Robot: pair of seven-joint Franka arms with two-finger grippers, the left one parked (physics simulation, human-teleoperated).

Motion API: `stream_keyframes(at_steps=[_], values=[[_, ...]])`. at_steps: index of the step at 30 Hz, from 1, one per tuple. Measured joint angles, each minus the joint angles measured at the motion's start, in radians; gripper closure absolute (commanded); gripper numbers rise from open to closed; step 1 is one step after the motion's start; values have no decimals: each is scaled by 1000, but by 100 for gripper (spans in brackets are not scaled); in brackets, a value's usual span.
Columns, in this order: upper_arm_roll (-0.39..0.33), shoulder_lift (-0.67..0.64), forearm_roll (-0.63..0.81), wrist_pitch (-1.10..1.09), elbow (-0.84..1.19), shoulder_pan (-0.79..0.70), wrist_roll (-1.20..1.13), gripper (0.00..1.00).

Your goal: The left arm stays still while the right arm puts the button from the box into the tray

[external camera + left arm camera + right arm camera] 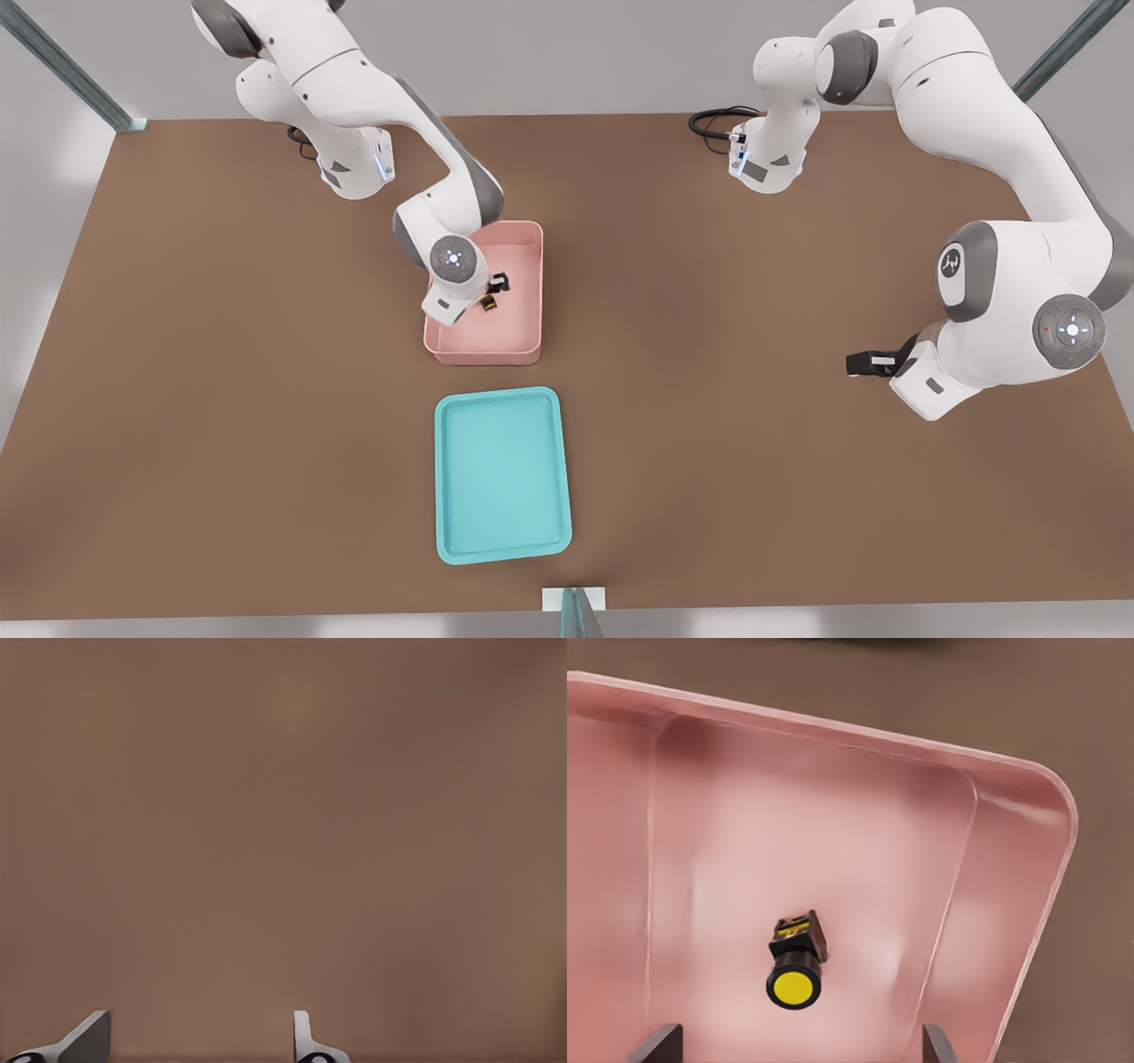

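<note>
Button (795, 967) lies in the box (1028, 868), ungrasped; open claw (799, 1047) poised above; tray (501, 475) beyond waits.

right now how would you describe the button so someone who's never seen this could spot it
On the brown table, find the pale pink box, just beyond the turquoise tray. The button lies on the box's floor, under the gripper, jaws open. It is a tiny black block with a round yellow cap, the only loose thing in the box.
</note>
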Motion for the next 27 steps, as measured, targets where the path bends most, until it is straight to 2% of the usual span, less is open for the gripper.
stream_keyframes(at_steps=[10, 27], values=[[33, -7, -1, 305, -212, 8, 10, 0], [56, 10, -4, 639, -333, 19, 8, 0]])
